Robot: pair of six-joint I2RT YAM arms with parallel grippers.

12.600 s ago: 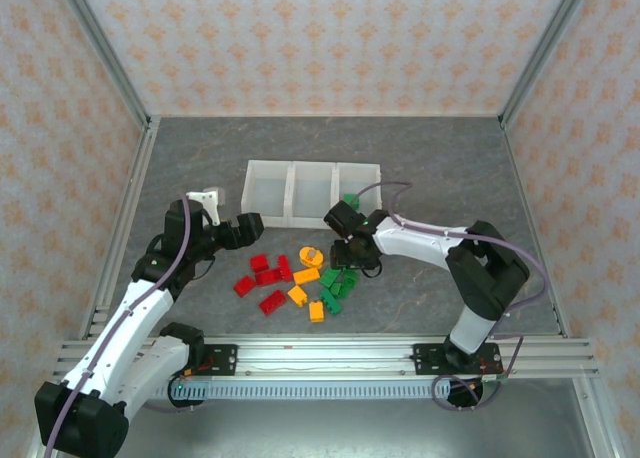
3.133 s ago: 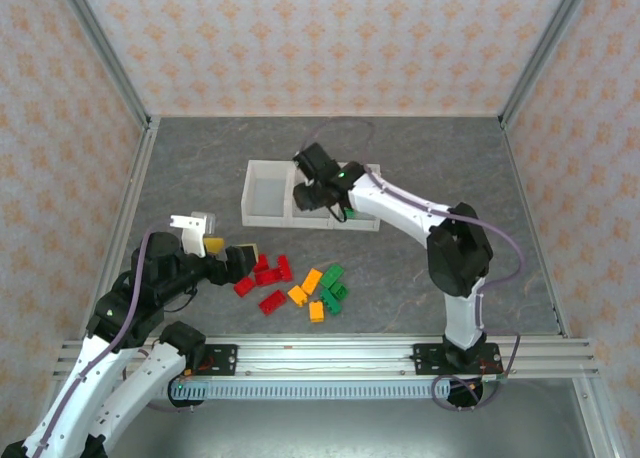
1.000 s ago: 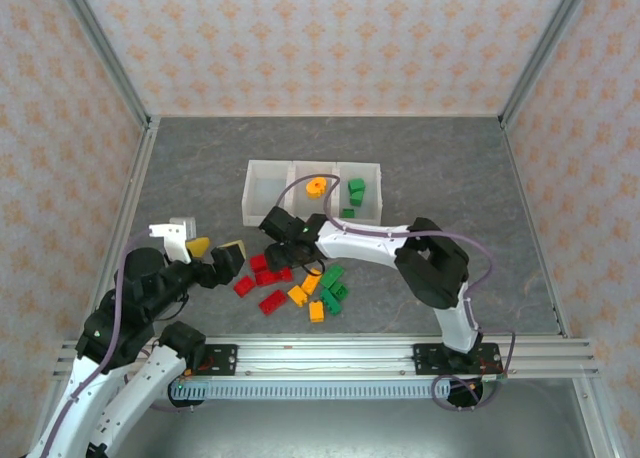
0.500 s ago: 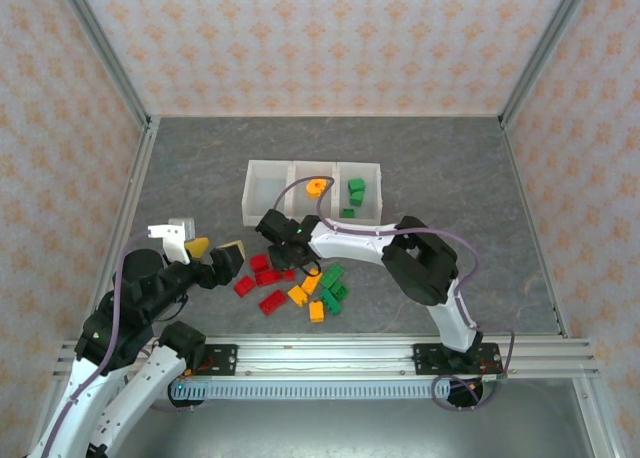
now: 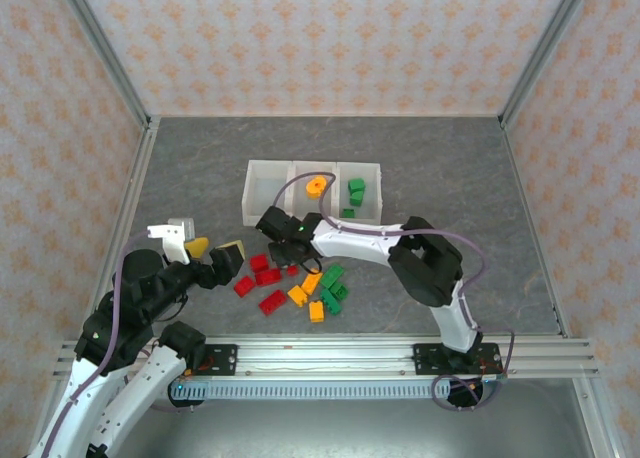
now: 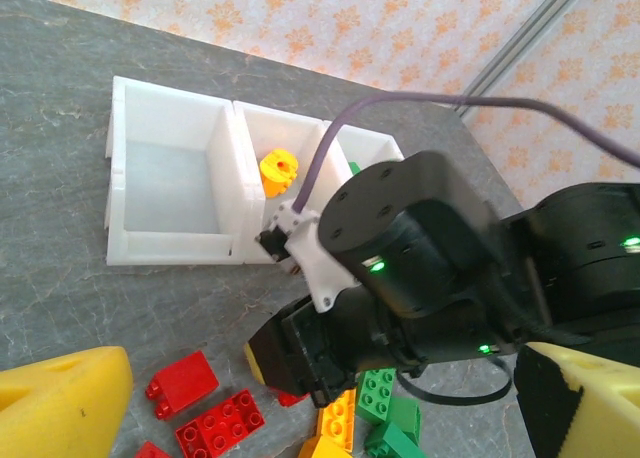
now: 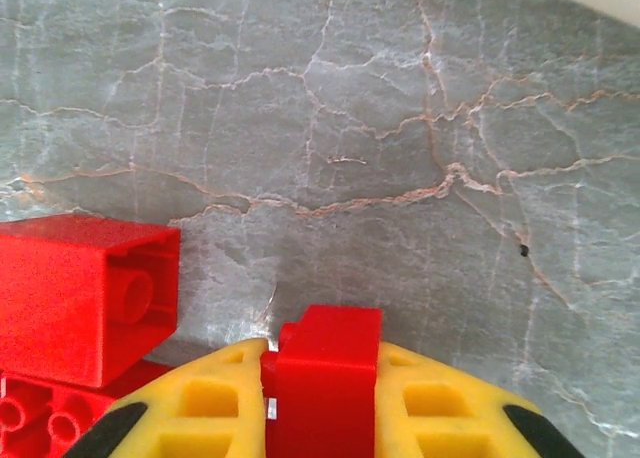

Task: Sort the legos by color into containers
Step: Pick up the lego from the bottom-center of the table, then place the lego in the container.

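My right gripper (image 7: 325, 403) is shut on a small red brick (image 7: 326, 350), held just above the table beside another red brick (image 7: 85, 298). From above, this gripper (image 5: 289, 257) sits at the far edge of the lego pile: red bricks (image 5: 267, 276), orange-yellow bricks (image 5: 312, 282) and green bricks (image 5: 331, 276). The row of three white containers (image 5: 250, 191) stands behind; the left bin (image 6: 165, 178) holds nothing, the middle holds the round orange piece (image 5: 316, 186), the right holds green bricks (image 5: 355, 191). My left gripper (image 5: 214, 249) hangs open left of the pile, nothing between its fingers (image 6: 60, 408).
The right arm's black wrist (image 6: 400, 268) reaches across the pile in front of the bins. Metal frame posts (image 5: 125, 108) and patterned walls border the grey table (image 5: 450, 168). A rail (image 5: 330, 353) runs along the near edge.
The right arm has left the bins, with the round orange piece now in the middle one, and come down onto the red bricks. The left arm has stayed still for the last second.
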